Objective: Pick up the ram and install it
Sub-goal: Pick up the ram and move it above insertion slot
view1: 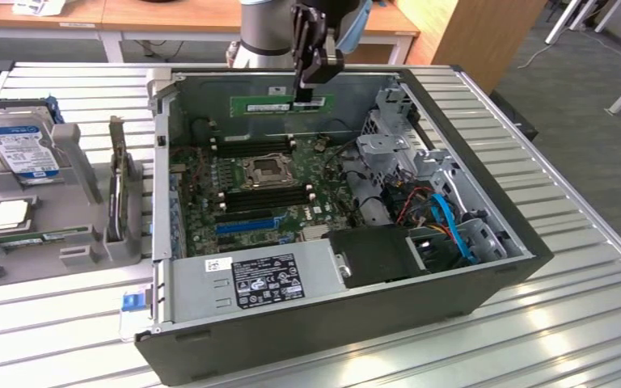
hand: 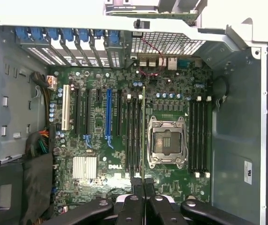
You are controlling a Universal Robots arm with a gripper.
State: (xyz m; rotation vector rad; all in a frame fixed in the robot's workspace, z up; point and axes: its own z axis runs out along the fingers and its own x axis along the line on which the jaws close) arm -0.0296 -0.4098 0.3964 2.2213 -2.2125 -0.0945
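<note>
Black end effector (hand: 143, 182) pinches the thin green ram stick (view1: 281, 105), probably best kept square above the black memory slots (hand: 134, 136).

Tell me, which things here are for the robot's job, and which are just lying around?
For the job: the ram, held by the shut gripper; the black memory slots in the open computer case.
Lying about: the hard drive, the silver processor chip, the dark card, all on the grey holder.
</note>
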